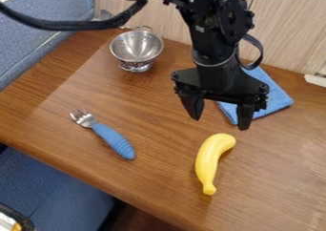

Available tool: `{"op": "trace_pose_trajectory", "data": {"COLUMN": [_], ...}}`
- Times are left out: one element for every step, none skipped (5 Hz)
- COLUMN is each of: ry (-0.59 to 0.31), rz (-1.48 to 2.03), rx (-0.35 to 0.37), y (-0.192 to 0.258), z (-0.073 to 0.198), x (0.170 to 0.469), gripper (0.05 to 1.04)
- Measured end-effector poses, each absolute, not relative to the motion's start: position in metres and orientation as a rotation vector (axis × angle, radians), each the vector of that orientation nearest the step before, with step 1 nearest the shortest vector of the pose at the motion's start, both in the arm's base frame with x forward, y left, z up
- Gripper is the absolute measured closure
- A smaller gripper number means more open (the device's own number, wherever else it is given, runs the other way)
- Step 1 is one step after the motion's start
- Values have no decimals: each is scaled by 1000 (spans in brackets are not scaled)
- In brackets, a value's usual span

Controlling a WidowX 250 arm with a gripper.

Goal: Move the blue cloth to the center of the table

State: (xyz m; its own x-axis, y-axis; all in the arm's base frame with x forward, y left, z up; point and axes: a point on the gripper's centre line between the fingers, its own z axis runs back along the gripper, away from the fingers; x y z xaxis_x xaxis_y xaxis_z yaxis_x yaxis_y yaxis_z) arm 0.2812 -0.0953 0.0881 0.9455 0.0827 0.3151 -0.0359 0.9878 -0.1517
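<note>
A black robot arm point(219, 53) hangs its hand point(219, 123), fingers apart, over a wooden tabletop point(146, 187) before us, partly hiding a blue cloth point(278, 99). A yellow banana point(208, 164) and a blue-handled fork point(113, 140) lie nearer us; a metal colander point(136, 47) stands toward the wood-grained wall point(286, 29).

Your count: four things, four kinds, one of each.
On the table point(146, 99) before you, you have one blue cloth point(278, 98), one yellow banana point(208, 163), one blue-handled fork point(111, 137) and one metal colander point(136, 46); you can pair up none of them.
</note>
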Motion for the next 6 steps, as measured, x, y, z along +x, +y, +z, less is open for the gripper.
{"op": "trace_pose_trajectory", "data": {"ry": [-298, -290, -291, -302, -292, -293], "rz": [64, 66, 90, 106, 131, 141], "rx": [-138, -155, -163, -182, -174, -159], "y": [-95, -104, -106, -107, -103, -103], "z": [80, 76, 76, 75, 65, 56], "x": [280, 296, 323, 346, 368, 390], "gripper": [82, 82, 82, 82, 82, 82]}}
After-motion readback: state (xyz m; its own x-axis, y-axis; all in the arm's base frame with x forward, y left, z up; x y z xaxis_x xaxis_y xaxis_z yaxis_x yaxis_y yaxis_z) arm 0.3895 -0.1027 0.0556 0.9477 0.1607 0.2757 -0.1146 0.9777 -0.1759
